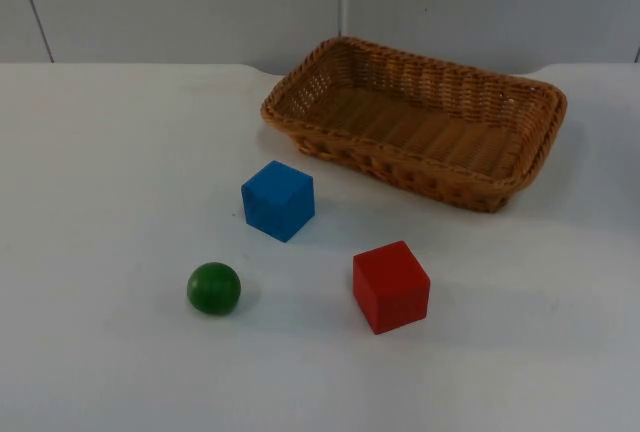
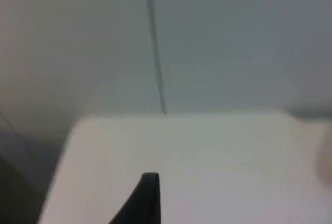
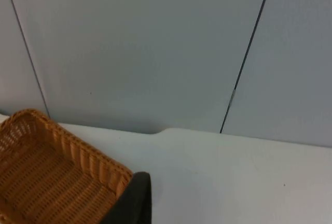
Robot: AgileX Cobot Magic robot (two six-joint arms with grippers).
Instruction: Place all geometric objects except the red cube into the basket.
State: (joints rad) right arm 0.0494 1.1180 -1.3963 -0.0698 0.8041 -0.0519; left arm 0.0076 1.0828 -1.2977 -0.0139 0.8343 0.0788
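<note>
Nothing is in the basket yet, so it all begins here. Far left on the white table, in the lower-left part of the top view, sits the green ball, alone and well apart from everything. Moving right, the blue cube rests near the centre, one corner turned toward the camera, with open table between it and the wicker basket. Right again and lower down, the red cube sits at centre-bottom; that one stays put. The basket fills the upper right, its long axis running from upper left down to lower right, empty inside. From the wrists: the left gripper looks across bare table toward the grey partition wall, and whether its fingers are parted or closed, I cannot tell. The right gripper hangs just beside the basket's rim; its fingers I cannot judge either. My read: ball and blue cube both lie left of the basket, so the left arm looks nearer, and nothing blocks the way.
</note>
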